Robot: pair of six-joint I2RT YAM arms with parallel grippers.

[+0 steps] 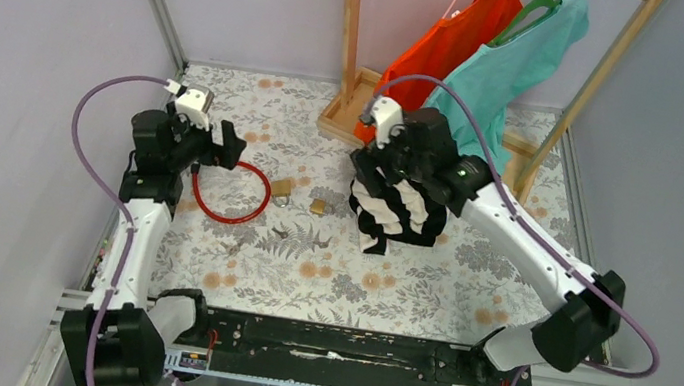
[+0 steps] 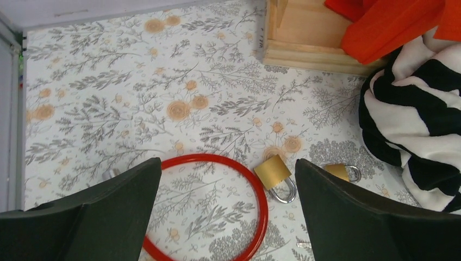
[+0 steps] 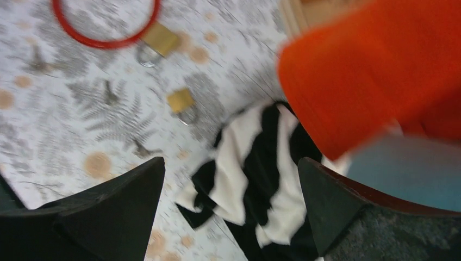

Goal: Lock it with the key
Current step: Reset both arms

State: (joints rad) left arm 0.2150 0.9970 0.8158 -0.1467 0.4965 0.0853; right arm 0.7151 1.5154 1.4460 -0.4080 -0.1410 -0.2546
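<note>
Two brass padlocks lie on the floral table top, a bigger one [image 2: 273, 171] just outside a red ring [image 2: 261, 206] and a smaller one [image 2: 340, 171] partly behind my right-hand finger. A tiny silvery key [image 2: 303, 245] lies flat below the bigger padlock, at the frame's lower edge. It shows as a dark speck in the top view [image 1: 280, 233]. My left gripper [image 2: 228, 166] is open and empty, above the ring and short of the padlocks. My right gripper [image 3: 231, 163] is open and empty over a black-and-white striped cloth [image 3: 255, 179]. That view is blurred.
A wooden rack base [image 1: 350, 103] stands at the back with an orange garment [image 1: 451, 37] and a teal one [image 1: 517, 66] hanging over it. The striped cloth [image 1: 395, 216] lies right of the padlocks [image 1: 282, 188]. A small silvery thing [image 2: 111, 174] peeks out by my left-hand finger.
</note>
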